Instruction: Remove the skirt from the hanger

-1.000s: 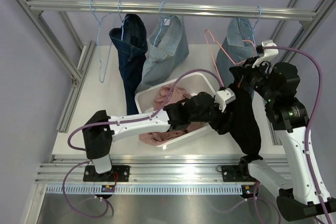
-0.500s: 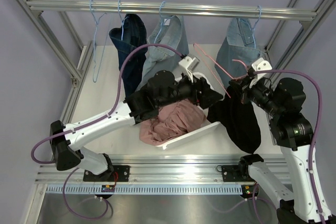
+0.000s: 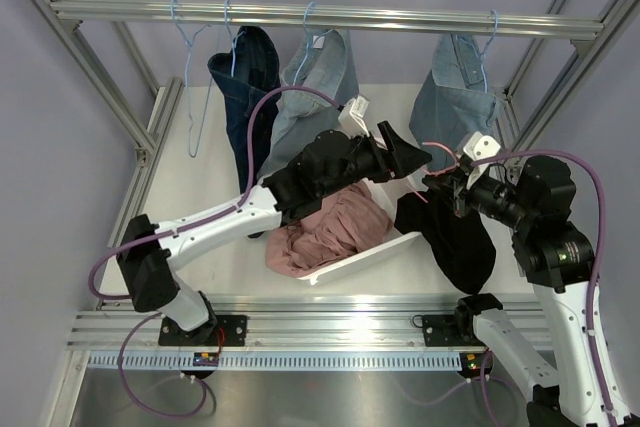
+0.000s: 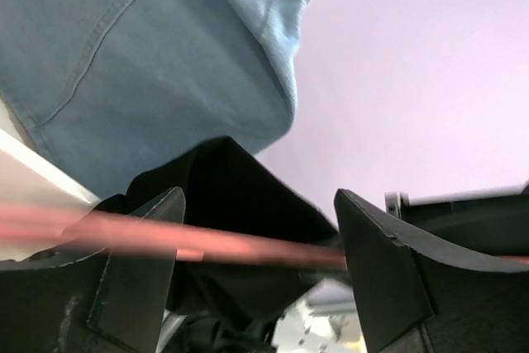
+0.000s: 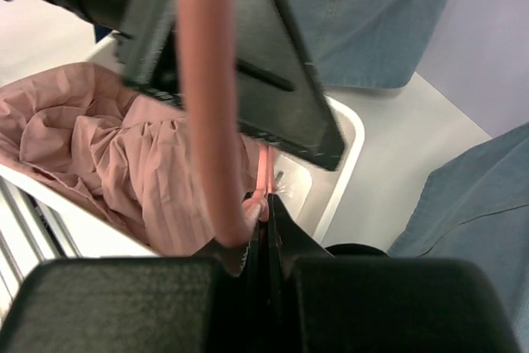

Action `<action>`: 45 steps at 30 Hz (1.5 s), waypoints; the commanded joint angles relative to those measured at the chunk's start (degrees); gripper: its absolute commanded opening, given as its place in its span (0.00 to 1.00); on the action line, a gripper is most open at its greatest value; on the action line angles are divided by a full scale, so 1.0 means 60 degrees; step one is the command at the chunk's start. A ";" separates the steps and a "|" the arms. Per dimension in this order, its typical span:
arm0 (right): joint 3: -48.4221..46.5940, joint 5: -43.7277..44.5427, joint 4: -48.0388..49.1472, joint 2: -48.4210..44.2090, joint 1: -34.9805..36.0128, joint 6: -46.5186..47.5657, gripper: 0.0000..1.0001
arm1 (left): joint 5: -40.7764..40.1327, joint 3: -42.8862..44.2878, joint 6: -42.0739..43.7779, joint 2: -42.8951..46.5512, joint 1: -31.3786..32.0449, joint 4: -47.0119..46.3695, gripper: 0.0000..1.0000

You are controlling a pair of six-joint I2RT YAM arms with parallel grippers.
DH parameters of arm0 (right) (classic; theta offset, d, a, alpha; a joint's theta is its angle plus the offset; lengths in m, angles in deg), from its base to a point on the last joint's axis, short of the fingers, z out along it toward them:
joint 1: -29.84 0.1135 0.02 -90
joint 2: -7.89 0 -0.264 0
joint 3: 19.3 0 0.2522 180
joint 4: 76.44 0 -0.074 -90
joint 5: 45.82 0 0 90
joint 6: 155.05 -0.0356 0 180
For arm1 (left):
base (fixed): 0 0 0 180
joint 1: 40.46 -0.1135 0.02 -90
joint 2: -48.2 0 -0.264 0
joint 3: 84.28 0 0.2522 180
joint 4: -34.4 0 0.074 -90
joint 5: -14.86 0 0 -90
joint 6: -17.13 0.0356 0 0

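Left wrist view: your left gripper (image 4: pixel 258 204) is hovering open around the hanger (image 4: pixel 248 247) the right gripper (image 5: pixel 266 212) is clamping; the black skirt (image 3: pixel 460 237) is dangling near the table's (image 3: pixel 200 207) front-right corner. Grab cloth, not wire.

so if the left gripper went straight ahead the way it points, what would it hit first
The left gripper would most likely meet the pink hanger first: its wire crosses the gap between the open jaws. The black skirt lies just behind, though depth is unclear.
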 commanded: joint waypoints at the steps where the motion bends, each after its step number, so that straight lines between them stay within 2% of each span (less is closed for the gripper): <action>1: 0.0009 -0.0788 0.0363 -0.0174 -0.0055 0.0025 0.00 | -0.0868 0.0474 -0.1282 -0.0245 -0.0016 -0.0777 0.73; 5: 0.0126 -0.0744 0.0407 -0.0276 -0.0055 0.0010 0.00 | -0.0870 0.0576 -0.1752 -0.0494 -0.0031 -0.1099 0.60; 8: 0.0185 -0.0642 0.0422 -0.0291 -0.0055 0.0025 0.00 | -0.0753 0.0577 -0.2016 -0.0611 -0.0031 -0.1319 0.43; 9: 0.0200 -0.0540 0.0437 -0.0306 -0.0055 0.0025 0.00 | -0.0709 0.0533 -0.2104 -0.0611 -0.0060 -0.1435 0.36; 10: 0.0258 -0.0452 0.0495 -0.0320 -0.0040 0.0025 0.00 | -0.0607 0.0446 -0.2221 -0.0597 -0.0060 -0.1494 0.24; 12: 0.0331 -0.0175 0.0539 -0.0335 -0.0055 0.0054 0.00 | -0.0504 0.0328 -0.2338 -0.0553 -0.0133 -0.1684 0.13; 13: 0.0404 -0.0086 0.0554 -0.0349 -0.0055 0.0069 0.00 | -0.0445 0.0183 -0.2470 -0.0495 -0.0148 -0.1743 0.01; 18: 0.0581 0.0193 0.0452 -0.0510 -0.0055 0.0069 0.13 | -0.0415 -0.0068 -0.2676 -0.0216 -0.0236 -0.2125 0.00; 20: 0.0654 0.0397 0.0335 -0.0685 -0.0055 0.0025 0.23 | -0.0576 0.0048 -0.2589 -0.0128 -0.0251 -0.2052 0.00; 23: 0.0742 0.0879 0.0086 -0.0978 -0.0055 -0.0004 0.31 | -0.0723 0.0370 -0.2354 -0.0128 -0.0324 -0.1745 0.00; 25: 0.0815 0.1086 -0.0206 -0.1140 -0.0055 -0.0019 0.53 | -0.0709 0.0474 -0.2295 -0.0172 -0.0368 -0.1715 0.00; 26: 0.0873 0.1362 -0.0280 -0.1373 -0.0055 -0.0077 0.69 | -0.0708 0.0532 -0.2266 -0.0157 -0.0426 -0.1628 0.00; 27: 0.1033 0.1467 -0.0484 -0.1520 -0.0055 -0.0121 0.80 | -0.0708 0.0620 -0.2164 -0.0157 -0.0441 -0.1583 0.00; 31: 0.1342 0.1615 -0.0997 -0.2180 -0.0055 -0.0034 0.84 | -0.0694 0.0650 -0.2090 -0.0084 -0.0471 -0.1510 0.00; 35: 0.0992 0.0897 -0.1248 -0.2284 -0.0069 0.0039 0.84 | -0.0518 0.0635 -0.2324 -0.0098 -0.0471 -0.1524 0.00; 39: 0.1151 0.0779 -0.0709 -0.2181 -0.0069 0.1177 0.82 | -0.0196 0.0650 -0.2923 -0.0055 -0.0471 -0.1583 0.00; 41: 0.1327 0.0487 -0.0574 -0.2094 -0.0069 0.1751 0.78 | -0.0166 0.0650 -0.3042 0.0077 -0.0471 -0.1554 0.00; 45: 0.1386 0.0384 0.0098 -0.1669 -0.0069 0.2148 0.75 | -0.0210 0.0679 -0.3145 0.0399 -0.0471 -0.1437 0.00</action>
